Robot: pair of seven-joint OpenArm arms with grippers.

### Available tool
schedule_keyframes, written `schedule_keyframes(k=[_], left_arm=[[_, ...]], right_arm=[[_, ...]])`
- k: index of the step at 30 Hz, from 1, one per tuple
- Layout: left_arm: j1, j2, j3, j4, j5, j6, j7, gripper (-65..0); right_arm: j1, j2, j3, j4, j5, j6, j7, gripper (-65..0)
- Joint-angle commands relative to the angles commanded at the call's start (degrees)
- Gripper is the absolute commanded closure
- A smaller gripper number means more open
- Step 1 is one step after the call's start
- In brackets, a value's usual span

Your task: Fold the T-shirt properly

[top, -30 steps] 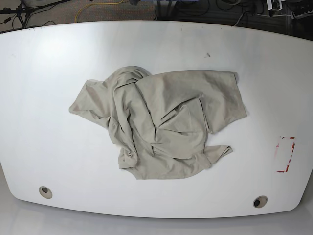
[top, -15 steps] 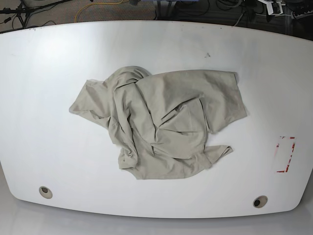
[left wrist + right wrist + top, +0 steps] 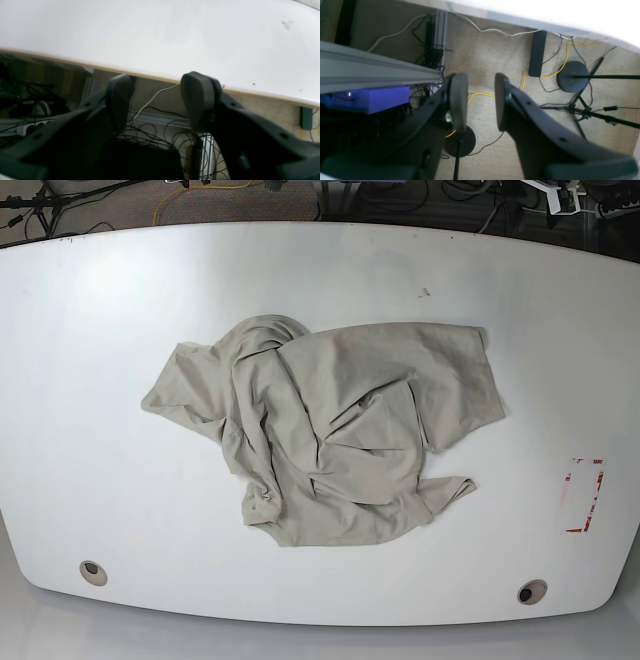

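Note:
The T-shirt (image 3: pixel 330 430), plain light khaki, lies crumpled in a wrinkled heap at the middle of the white table (image 3: pixel 100 380). Of the wrist views, only the left shows a bit of the T-shirt. My left gripper (image 3: pixel 157 100) is open with nothing between its black fingers, hanging beyond the table's far edge (image 3: pixel 150 75) above the floor cables. My right gripper (image 3: pixel 478 100) is also open and empty, over the carpet past the table edge. Both grippers show partly at the top of the base view.
A red-marked rectangle (image 3: pixel 583 495) sits near the table's right edge. Two round cable holes (image 3: pixel 93 571) (image 3: pixel 531 591) lie at the near corners. Behind the table are cables, a power strip (image 3: pixel 537 56), tripod bases (image 3: pixel 572 76) and an aluminium rail (image 3: pixel 377 71).

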Motion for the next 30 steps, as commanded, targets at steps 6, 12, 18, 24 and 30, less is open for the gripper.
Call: schedule_keyframes(k=[6,12,18,24,30], left_arm=[[-3.5,-0.1,-1.0,0.1,0.2,0.0,1.1,-34.3],[-6.2,-0.1,-1.1,0.5,0.4,0.0,1.2,-34.4],[-9.1,0.1,-0.7,2.3,0.1,0.0,3.5,-36.5],[-11.0,0.1,-1.0,3.5,0.1,-0.1,5.2,-37.9],[-12.6,0.4,-2.1,2.6,0.8,0.0,8.3,-38.7]], right_arm=[[1.8,0.0,0.5,0.2,0.1,-0.07,-0.2,-18.1],[3.4,0.1,0.8,0.5,0.0,0.04,-0.4,-18.1],[5.6,0.1,0.1,1.5,-0.1,0.06,-1.0,-18.1],[6.5,0.1,-0.1,2.1,0.1,0.03,-1.4,-18.1],[7.2,-0.2,0.1,2.0,-0.1,-0.03,-1.1,-17.7]])
